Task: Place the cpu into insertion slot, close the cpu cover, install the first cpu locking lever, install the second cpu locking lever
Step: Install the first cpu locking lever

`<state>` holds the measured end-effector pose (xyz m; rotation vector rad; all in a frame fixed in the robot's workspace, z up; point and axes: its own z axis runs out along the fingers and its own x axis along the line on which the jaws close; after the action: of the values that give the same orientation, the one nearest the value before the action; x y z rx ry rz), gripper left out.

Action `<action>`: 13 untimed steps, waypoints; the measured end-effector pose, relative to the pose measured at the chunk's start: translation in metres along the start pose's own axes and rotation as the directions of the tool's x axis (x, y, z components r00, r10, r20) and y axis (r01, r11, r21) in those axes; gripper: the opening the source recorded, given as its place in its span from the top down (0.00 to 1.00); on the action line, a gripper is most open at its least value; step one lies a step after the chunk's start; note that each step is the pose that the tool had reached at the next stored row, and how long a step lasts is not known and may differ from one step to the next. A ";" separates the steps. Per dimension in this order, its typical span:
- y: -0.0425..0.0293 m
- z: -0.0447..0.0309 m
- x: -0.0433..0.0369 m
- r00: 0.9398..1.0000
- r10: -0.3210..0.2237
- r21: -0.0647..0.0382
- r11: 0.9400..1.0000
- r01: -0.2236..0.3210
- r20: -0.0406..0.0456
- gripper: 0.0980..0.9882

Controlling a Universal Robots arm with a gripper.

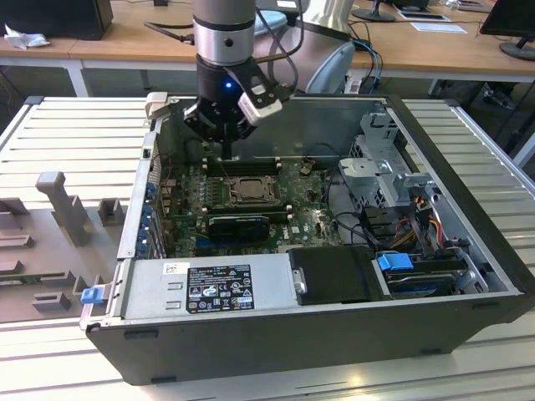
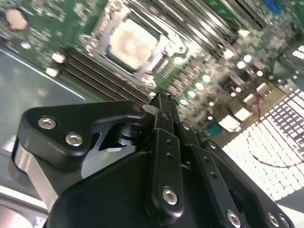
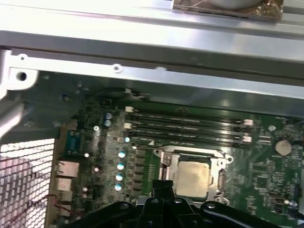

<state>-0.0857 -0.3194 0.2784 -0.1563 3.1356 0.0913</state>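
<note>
Arm (image 1: pixel 224 33) vertical, jaws down near the cpu (image 3: pixel 192 176).

You have an open computer case (image 1: pixel 318 334) on a ribbed grey table (image 1: pixel 75 134). Its labelled power supply (image 1: pixel 209 288) lies along one wall, and long black memory slots (image 3: pixel 187 126) run near a coin battery (image 3: pixel 283 147).

Inside case (image 1: pixel 334 334) on surface (image 1: pixel 67 125)
Cpu (image 3: pixel 192 178) in slot (image 3: pixel 223 183), cover (image 3: pixel 190 155) down around it; memory slots (image 3: pixel 190 128) just beside; gripper (image 3: pixel 161 185) above, near slot.
</note>
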 end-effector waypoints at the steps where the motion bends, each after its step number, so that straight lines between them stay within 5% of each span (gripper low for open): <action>1: 0.0002 0.0015 0.0028 1.000 0.000 0.000 1.000 0.000 0.000 0.99; 7: 0.0025 0.0131 0.0091 1.000 0.018 0.000 1.000 -0.018 0.002 0.99; 13: 0.0070 0.0200 0.0243 1.000 0.020 0.000 1.000 -0.020 0.002 0.99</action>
<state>-0.1106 -0.3137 0.2588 -0.1251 3.1358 0.0909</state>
